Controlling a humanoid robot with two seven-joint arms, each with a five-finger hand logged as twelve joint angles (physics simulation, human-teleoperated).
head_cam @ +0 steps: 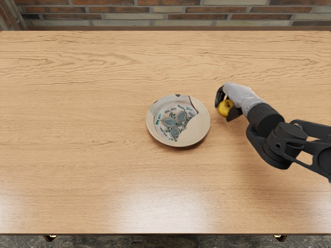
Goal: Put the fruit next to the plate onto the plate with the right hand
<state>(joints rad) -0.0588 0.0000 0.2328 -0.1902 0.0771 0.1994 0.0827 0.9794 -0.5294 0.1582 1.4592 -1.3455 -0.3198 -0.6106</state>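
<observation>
One wooden counter [77, 155] carries a patterned plate [201, 129] near centre. The right hand [232, 101], arm in from the right edge, has its fingers curled round a small yellow fruit [225, 107] just beside the plate's right rim; lifted or not, can't tell. Fruit prob. light, firm and smooth-skinned, so could slip: grip across its middle. Roundish, w/ no clear long axis or pointing end visible.
</observation>
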